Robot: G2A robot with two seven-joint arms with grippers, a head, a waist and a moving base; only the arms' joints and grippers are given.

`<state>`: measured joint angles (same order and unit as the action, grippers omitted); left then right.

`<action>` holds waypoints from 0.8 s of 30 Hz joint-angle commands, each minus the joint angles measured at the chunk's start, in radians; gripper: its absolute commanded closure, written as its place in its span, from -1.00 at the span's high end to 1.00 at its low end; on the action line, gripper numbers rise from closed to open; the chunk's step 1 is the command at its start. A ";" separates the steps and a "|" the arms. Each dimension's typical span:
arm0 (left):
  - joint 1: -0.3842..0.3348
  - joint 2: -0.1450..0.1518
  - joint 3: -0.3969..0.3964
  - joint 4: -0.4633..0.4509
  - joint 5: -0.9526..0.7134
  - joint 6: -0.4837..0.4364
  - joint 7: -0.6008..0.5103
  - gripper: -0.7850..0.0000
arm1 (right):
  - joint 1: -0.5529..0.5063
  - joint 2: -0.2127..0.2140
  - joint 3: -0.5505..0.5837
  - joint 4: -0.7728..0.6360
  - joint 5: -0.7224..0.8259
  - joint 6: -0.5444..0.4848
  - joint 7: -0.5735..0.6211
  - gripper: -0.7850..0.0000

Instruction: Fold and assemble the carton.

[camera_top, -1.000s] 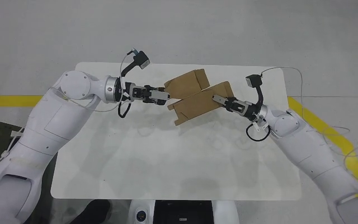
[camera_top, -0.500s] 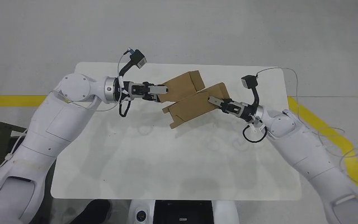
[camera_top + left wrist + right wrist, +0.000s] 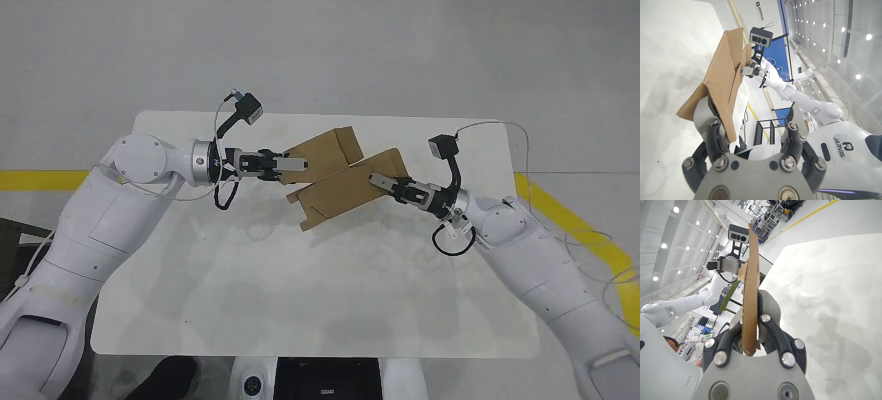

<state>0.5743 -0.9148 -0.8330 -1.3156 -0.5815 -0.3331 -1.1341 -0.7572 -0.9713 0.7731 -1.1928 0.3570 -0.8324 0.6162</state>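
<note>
White table (image 3: 300, 300), carton (image 3: 345, 180); right pincer (image 3: 753, 311) clamped on, left pincer (image 3: 747, 109) splayed

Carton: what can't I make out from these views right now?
- Top view: the carton underside and any contact with the table, hidden by its own panels.
- Right wrist view: the carton is seen edge-on, so its faces are hidden.
- Left wrist view: its near side covers whatever is folded behind.

My top camera looks straight down on the table (image 3: 200, 300) from well above. The wrist cameras ride close behind the left gripper (image 3: 745, 108) and the right gripper (image 3: 751, 306), each aimed forward at the other (they face one another across the table). All three views share the carton (image 3: 345, 190).
</note>
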 commanded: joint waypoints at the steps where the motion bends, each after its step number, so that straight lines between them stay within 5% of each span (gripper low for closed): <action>1: 0.003 -0.002 -0.003 0.007 0.004 0.002 -0.002 0.40 | -0.002 -0.003 0.006 0.001 -0.001 0.000 0.002 -1.00; 24: 0.014 -0.026 -0.027 0.053 0.054 0.035 -0.023 -1.00 | -0.026 -0.028 0.062 -0.002 -0.025 0.010 0.038 -1.00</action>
<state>0.5883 -0.9397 -0.8584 -1.2636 -0.5273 -0.2984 -1.1555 -0.7814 -0.9979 0.8323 -1.1955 0.3334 -0.8229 0.6542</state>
